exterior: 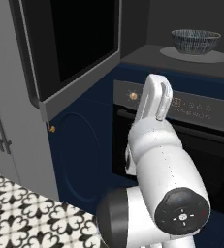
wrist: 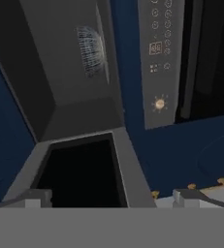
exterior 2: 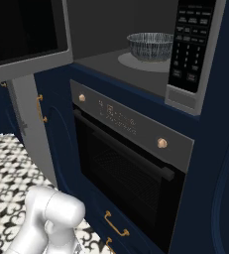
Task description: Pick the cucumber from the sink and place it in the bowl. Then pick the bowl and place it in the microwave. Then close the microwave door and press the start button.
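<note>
The bowl [exterior: 196, 41] sits on the round turntable plate [exterior: 215, 57] deep inside the microwave [exterior 2: 136, 64], and whatever lies inside it can't be made out over the rim. The microwave door [exterior: 70, 43] hangs swung wide open to the left, its big black glass window facing the room — its grey frame juts out well in front of the cavity, between the arm and the blue cabinets [exterior: 79, 155]. Right of the cavity runs the microwave's dark keypad panel [exterior 2: 190, 44]. Directly below is the black oven [exterior 2: 131, 168] with its orange knobs [exterior 2: 161, 143] and bar handle [exterior 2: 126, 149], and brass pulls show on the drawer beneath. A grey tall unit [exterior: 7, 121] stands at the far left, over black-and-white patterned floor tiles [exterior: 21, 213]. The arm's white forearm rises in front of the oven, covering part of its control strip. In the hand view the gripper [wrist: 111, 198] has its two finger tips [wrist: 36, 197] spread wide apart at the bottom edge — nothing between them, touching nothing, with the door's dark window just ahead and the bowl blurred and far off beyond.
</note>
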### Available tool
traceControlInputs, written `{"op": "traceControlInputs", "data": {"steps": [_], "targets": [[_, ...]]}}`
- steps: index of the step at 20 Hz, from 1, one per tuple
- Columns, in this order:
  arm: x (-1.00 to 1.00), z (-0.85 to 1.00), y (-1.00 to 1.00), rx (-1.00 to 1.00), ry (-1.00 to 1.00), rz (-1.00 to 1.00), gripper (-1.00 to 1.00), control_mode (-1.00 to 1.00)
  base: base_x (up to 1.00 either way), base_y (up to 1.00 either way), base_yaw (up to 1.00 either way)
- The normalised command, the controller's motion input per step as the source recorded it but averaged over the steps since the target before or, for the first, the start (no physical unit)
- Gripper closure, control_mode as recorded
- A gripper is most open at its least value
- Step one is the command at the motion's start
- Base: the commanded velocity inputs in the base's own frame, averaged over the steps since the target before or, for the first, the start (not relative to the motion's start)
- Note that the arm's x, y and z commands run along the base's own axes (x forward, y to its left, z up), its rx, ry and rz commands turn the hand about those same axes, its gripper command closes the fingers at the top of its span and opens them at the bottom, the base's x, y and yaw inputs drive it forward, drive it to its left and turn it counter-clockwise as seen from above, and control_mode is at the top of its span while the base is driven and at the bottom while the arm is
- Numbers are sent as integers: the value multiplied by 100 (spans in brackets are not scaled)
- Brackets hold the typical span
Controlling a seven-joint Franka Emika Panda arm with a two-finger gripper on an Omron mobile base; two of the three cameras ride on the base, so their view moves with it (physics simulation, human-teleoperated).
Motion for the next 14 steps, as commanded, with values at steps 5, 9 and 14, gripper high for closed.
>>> {"op": "traceControlInputs", "data": {"steps": [5, 9, 14], "targets": [[13, -51, 95, -16, -17, -5, -100, -100, 0, 0, 0], [28, -46, 96, -18, -11, -17, -100, -100, 0, 0, 0], [51, -55, 86, -14, -6, -15, -100, -100, 0, 0, 0]]}}
